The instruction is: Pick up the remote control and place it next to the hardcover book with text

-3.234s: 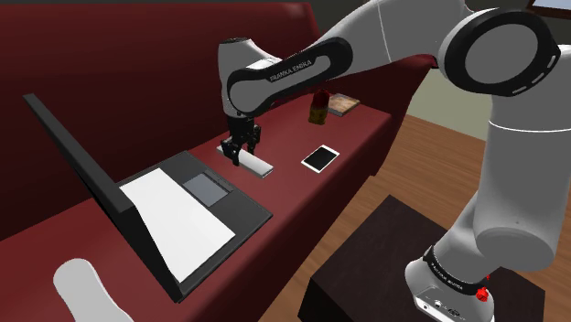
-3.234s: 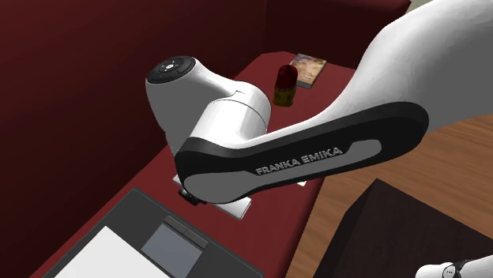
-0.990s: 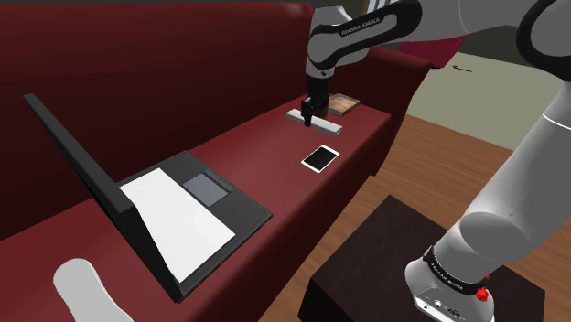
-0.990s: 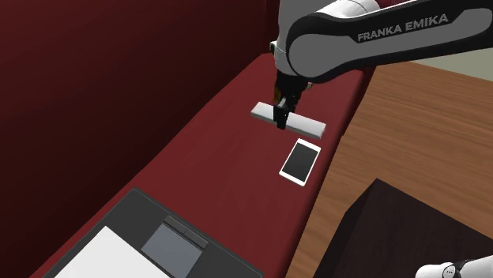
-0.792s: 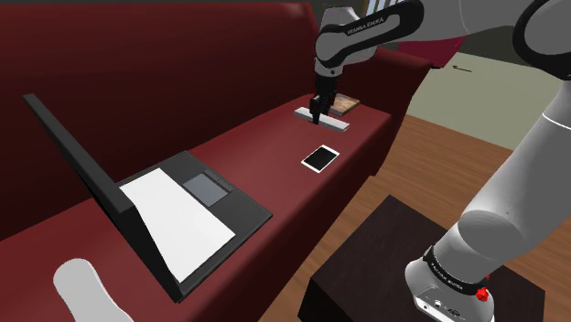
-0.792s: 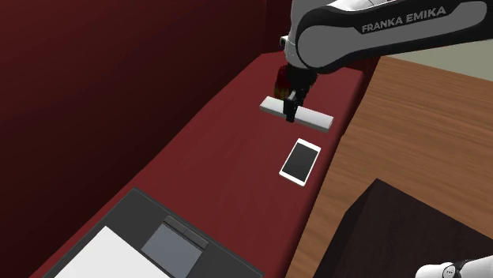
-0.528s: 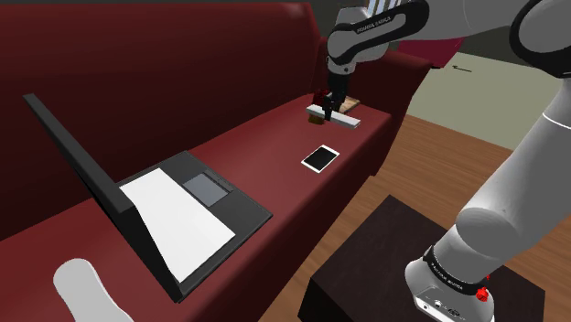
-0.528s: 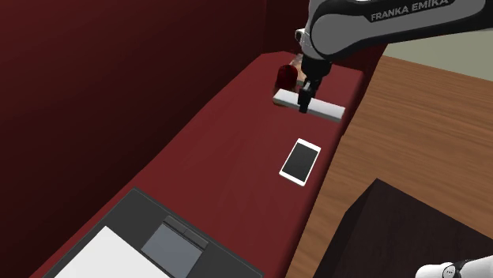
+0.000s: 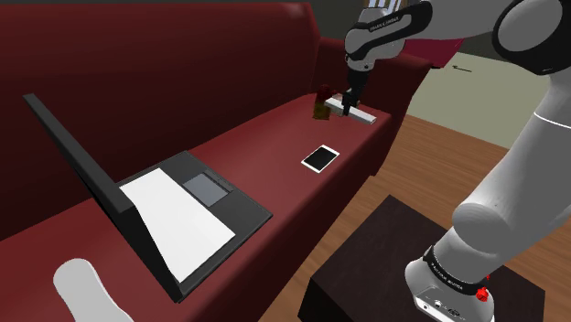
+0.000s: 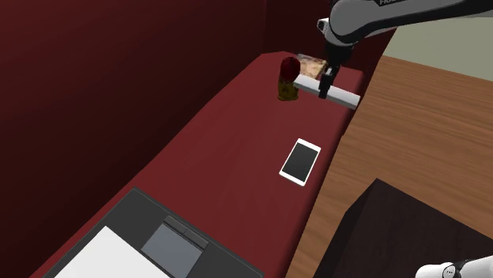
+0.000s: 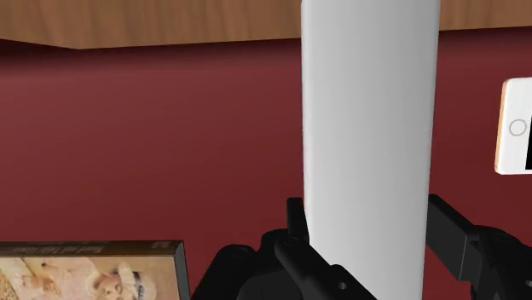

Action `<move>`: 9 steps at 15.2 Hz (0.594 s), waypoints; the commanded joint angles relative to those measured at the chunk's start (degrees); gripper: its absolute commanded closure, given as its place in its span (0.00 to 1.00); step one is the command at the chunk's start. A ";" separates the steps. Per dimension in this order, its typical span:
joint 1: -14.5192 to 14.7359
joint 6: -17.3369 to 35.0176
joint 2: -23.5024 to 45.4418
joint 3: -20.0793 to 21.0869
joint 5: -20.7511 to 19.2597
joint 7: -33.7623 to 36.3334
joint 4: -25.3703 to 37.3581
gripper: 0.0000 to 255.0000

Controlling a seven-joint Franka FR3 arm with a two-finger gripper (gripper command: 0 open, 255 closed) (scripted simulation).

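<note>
While the gripper hangs over the end of the dark red sofa seat, its two black fingers are pinched on the long sides of the remote control, a plain pale grey slab. The remote control is carried level, just beside the book. In the second exterior view it crosses in front of the book's near edge; in the wrist view the two are apart. The book lies flat on the seat, its cover showing a picture and a line of text along the top. A small jar with a dark red top stands upright near the book. A white-framed phone lies flat on the seat, farther from the book than the jar. An open laptop sits well apart from the book. A wood floor runs past the book's end of the sofa.
</note>
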 commanded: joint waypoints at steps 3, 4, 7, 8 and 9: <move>-3.07 -1.04 2.61 -2.19 0.46 -5.49 3.68 1.00; -3.82 -1.32 3.43 -2.67 0.62 -6.77 4.79 1.00; -6.10 -2.33 6.19 -4.01 1.20 -10.53 8.60 1.00; -6.88 -2.72 7.22 -4.42 1.42 -11.76 10.02 1.00; -7.48 -3.05 8.02 -4.71 1.60 -12.68 11.16 1.00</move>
